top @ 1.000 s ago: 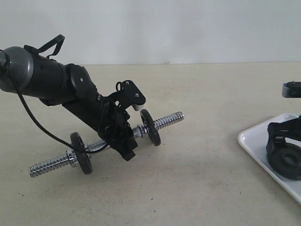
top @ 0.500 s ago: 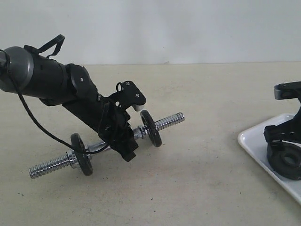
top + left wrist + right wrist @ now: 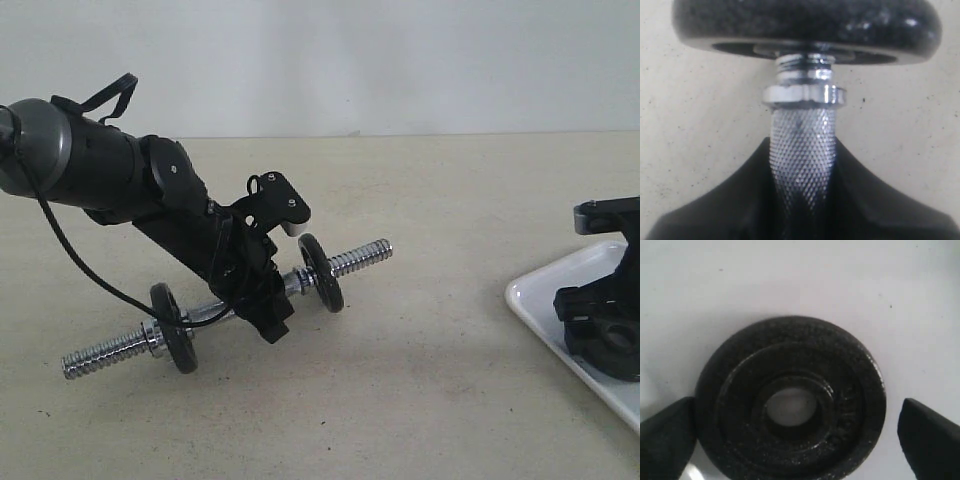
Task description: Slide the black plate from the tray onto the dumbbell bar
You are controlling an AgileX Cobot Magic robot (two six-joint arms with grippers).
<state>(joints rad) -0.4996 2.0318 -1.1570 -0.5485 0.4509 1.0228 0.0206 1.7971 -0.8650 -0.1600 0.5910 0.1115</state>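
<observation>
The dumbbell bar (image 3: 360,256) lies on the table with two black discs (image 3: 321,272) (image 3: 173,326) threaded on it. My left gripper (image 3: 262,300) is shut on its knurled middle (image 3: 802,145), just below a chrome nut (image 3: 804,95) and one disc (image 3: 805,22). The black plate (image 3: 790,400) lies flat on the white tray (image 3: 800,280). My right gripper (image 3: 797,437) is open and straddles it: one finger (image 3: 667,435) is at the plate's edge, the other finger (image 3: 927,440) stands a little clear. In the exterior view the plate (image 3: 615,345) is partly hidden by the right gripper (image 3: 598,312).
The tray (image 3: 545,290) sits at the right edge of the beige table, partly cut off by the frame. The left arm (image 3: 110,170) leans in from the upper left. Bare tabletop stretches between bar and tray.
The right gripper has come down and shifted slightly left over the plate on the tray. The left arm and the bar have not moved.
</observation>
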